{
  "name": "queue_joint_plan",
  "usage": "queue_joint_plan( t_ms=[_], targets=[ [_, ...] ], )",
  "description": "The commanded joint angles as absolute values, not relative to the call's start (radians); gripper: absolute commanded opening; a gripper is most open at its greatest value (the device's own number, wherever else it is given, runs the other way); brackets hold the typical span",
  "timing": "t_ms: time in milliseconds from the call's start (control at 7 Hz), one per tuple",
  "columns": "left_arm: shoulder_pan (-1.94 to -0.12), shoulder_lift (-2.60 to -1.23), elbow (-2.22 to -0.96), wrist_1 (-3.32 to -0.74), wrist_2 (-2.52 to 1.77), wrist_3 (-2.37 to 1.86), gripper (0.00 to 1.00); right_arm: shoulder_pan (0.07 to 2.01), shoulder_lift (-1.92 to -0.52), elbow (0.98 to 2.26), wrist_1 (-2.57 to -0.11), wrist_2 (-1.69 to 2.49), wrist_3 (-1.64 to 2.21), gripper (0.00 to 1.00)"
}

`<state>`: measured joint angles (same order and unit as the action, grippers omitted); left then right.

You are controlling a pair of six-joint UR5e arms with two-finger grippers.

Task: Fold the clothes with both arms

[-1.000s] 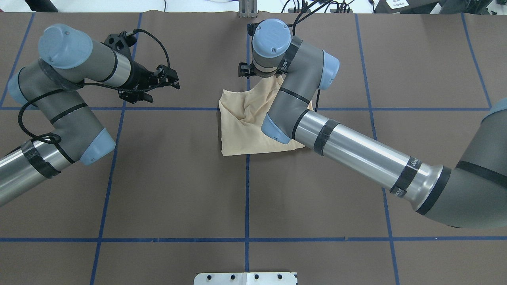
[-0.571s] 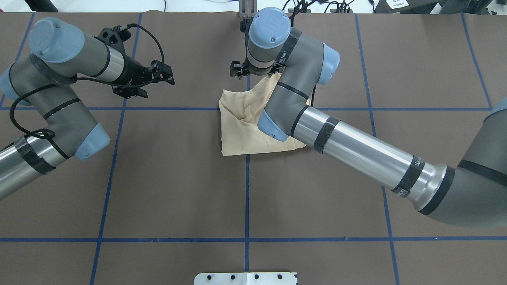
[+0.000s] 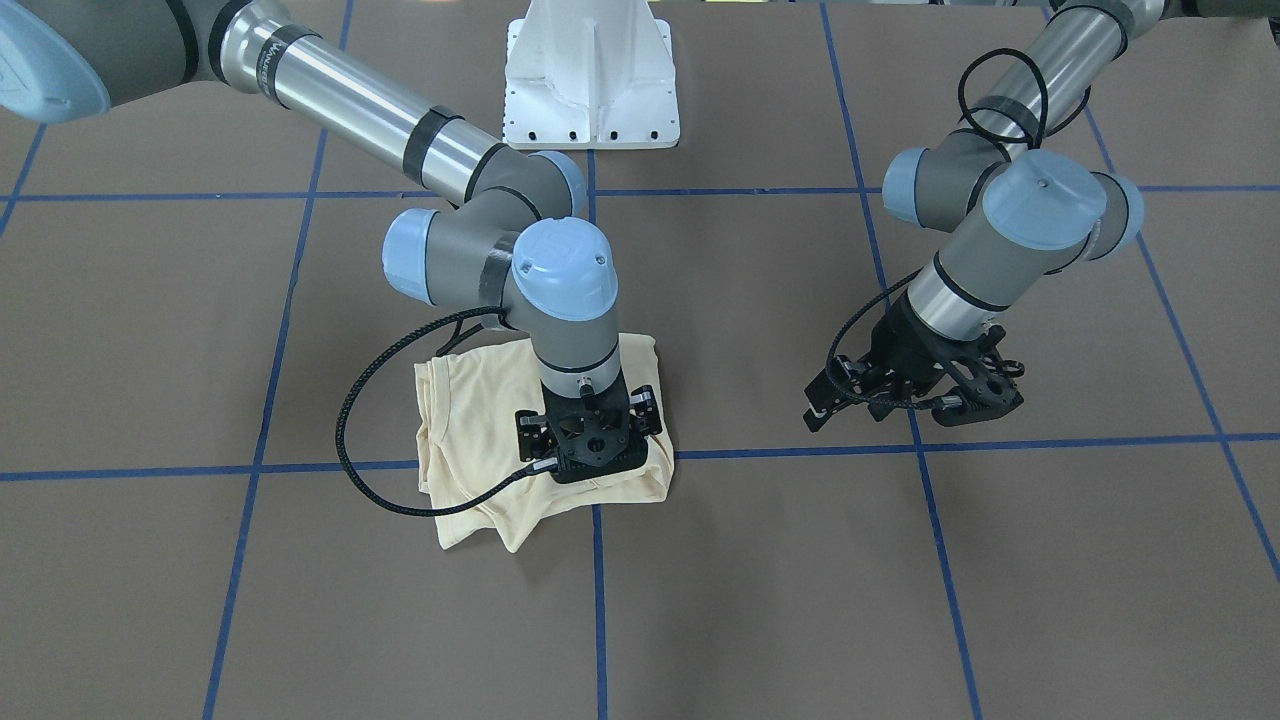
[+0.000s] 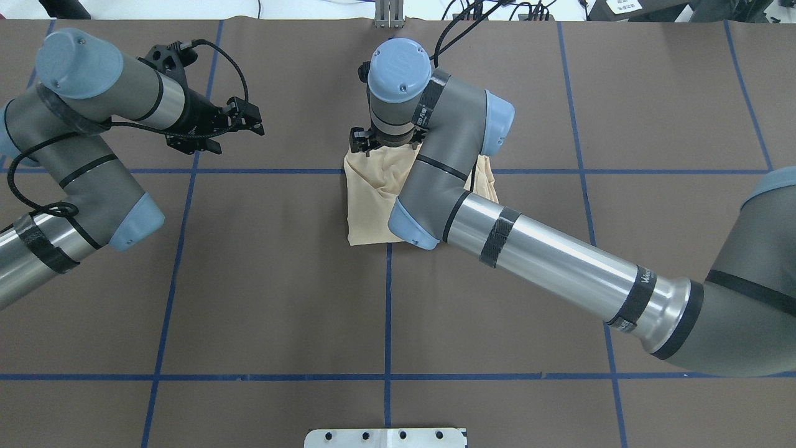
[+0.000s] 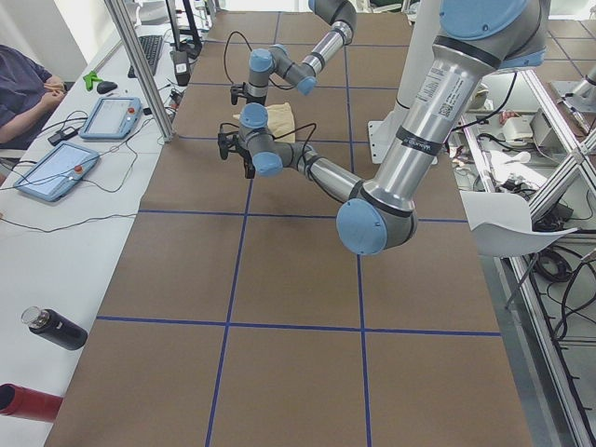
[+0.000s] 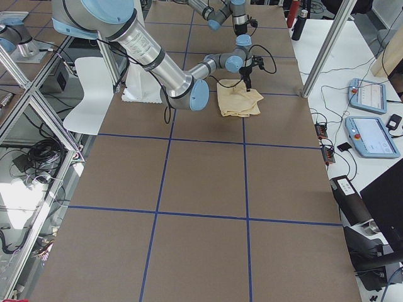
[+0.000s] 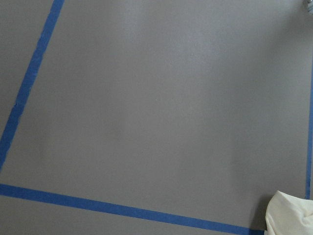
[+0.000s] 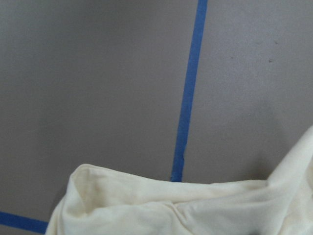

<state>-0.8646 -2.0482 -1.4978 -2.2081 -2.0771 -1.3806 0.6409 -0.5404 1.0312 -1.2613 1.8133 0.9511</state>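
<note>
The cream-yellow shirt (image 4: 367, 199) lies as a small rumpled bundle at the table's middle; its print is hidden. It also shows in the front view (image 3: 470, 440) and in the right wrist view (image 8: 171, 210). My right gripper (image 4: 367, 142) points straight down over the bundle's far left corner (image 3: 590, 455). Its fingers are hidden under the wrist, but it is open and empty, just above the shirt. My left gripper (image 4: 252, 123) hangs open and empty above bare table, well left of the shirt (image 3: 815, 408).
Blue tape lines (image 4: 388, 311) divide the brown table cover. The white base pedestal (image 3: 590, 90) stands at the robot's side. Tablets (image 5: 112, 116) and a dark bottle (image 5: 56, 328) lie on the side bench, with a seated person beside them.
My right gripper has moved left and back toward the robot. My left arm has drawn back to the left.
</note>
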Motion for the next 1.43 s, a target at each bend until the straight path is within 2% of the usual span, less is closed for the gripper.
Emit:
queue_joint_plan(
  t_ms=[0, 143, 857, 1000, 1143, 1286],
  targets=[
    [-0.865, -2.034, -1.5, -2.21, -2.077, -1.381, 1.0, 0.637, -0.534, 0.959, -1.19, 1.775, 0.919, 0.99],
    [-0.865, -2.033, -1.5, -2.21, -2.075, -1.381, 1.0, 0.629, -0.534, 0.903, -1.093, 1.758, 0.92, 0.99],
    [-0.888, -2.022, -1.511, -2.212, -2.083, -1.374, 1.0, 0.647, -0.499, 0.923, -1.065, 1.766, 0.931, 0.99],
    [-0.917, -2.002, -1.55, -2.209, -2.121, -1.295, 1.0, 0.672, -0.52, 1.004, -1.148, 1.805, 0.93, 0.99],
    [-0.954, -1.95, -1.596, -2.21, -2.131, -1.191, 1.0, 0.719, -0.587, 1.19, -1.357, 1.889, 0.914, 0.99],
    [-1.0, -1.895, -1.644, -2.209, -2.134, -1.063, 1.0, 0.788, -0.688, 1.351, -1.447, 1.958, 0.896, 0.99]
  ],
)
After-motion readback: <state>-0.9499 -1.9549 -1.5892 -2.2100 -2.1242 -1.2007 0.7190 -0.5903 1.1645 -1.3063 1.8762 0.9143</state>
